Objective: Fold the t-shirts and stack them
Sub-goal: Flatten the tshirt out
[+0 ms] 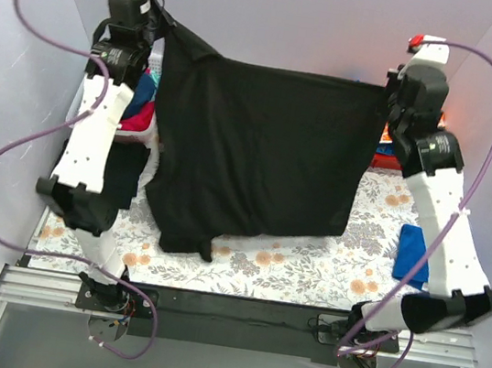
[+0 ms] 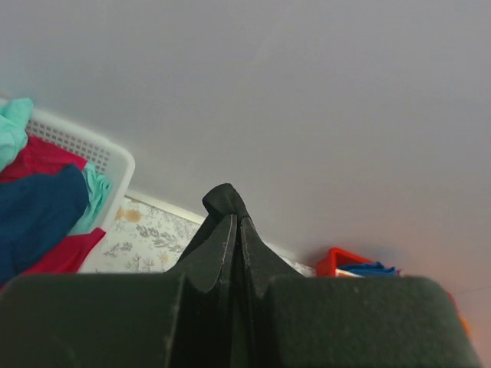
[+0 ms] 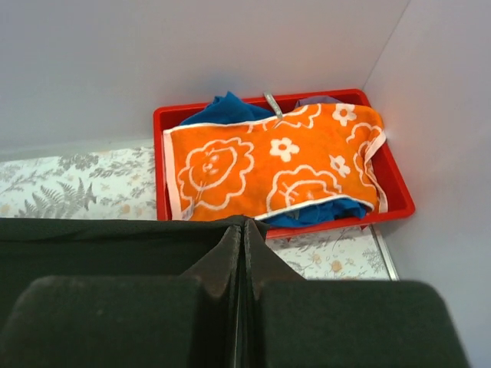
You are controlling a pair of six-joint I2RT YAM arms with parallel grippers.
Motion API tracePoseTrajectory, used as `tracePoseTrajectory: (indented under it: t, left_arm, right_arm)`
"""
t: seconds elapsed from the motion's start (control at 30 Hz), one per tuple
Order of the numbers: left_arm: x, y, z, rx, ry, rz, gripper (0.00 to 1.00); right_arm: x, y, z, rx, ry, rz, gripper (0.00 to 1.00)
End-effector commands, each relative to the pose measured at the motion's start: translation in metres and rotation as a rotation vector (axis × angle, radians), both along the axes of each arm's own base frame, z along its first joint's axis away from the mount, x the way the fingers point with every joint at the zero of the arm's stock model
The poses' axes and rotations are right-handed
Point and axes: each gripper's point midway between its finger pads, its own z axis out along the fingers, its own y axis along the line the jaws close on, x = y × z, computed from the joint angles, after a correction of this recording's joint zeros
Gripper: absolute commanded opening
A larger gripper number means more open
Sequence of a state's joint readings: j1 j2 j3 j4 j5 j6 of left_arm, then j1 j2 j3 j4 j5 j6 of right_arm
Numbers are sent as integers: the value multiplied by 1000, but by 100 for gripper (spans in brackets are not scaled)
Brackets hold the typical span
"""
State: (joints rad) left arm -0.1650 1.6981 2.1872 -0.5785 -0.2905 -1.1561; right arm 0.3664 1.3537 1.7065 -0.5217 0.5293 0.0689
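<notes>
Patterned desk below: black t-shirt hangs mid-frame, seemingly soft and light; left fingers and right fingers clamp its upper corners.

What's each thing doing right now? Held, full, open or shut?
Large black cloth t-shirt: held up, hanging spread wide.
Left end effector: shut on the t-shirt.
Right end effector: shut on the t-shirt.
White plastic basket: holding clothes.
Red plastic tray: holding orange flowered cloth.
</notes>
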Motion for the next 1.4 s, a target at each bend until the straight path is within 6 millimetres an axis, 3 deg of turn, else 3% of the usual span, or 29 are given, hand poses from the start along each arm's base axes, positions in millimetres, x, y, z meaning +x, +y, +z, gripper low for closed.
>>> tracePoseTrajectory:
  t: [0.0,0.03,0.1,0.2,0.33,0.47,0.5,0.63,0.8,0.93,1.1,1.37]
  left_arm:
    - [-17,11,66,-5,-158,27,0]
    - [-17,12,70,-2,-173,34,0]
    - [-21,15,87,17,-224,46,0]
    - [-37,20,115,29,-298,57,0]
    - [-78,22,158,31,-413,34,0]
    - [-101,25,168,26,-431,33,0]
    - [-106,26,167,28,-427,31,0]
    - [-130,29,167,29,-426,30,0]
    - [-168,35,189,17,-492,33,0]
    - [-185,36,199,9,-527,26,0]
    - [-176,36,192,15,-507,31,0]
    - [-112,21,156,11,-405,3,0]
  right_arm:
    - [25,-4,74,73,-189,64,1]
    - [25,-6,93,85,-230,76,1]
    - [34,-1,100,81,-242,103,1]
    - [30,2,126,81,-301,134,1]
    - [17,5,140,84,-341,173,1]
    - [-2,5,136,99,-338,196,1]
    - [-1,8,123,102,-309,210,1]
    - [-22,9,111,121,-291,239,1]
    - [-53,3,128,126,-347,253,1]
    - [-71,-2,144,115,-393,253,1]
    - [-71,-6,144,101,-394,240,1]
    - [-34,1,116,87,-307,223,1]
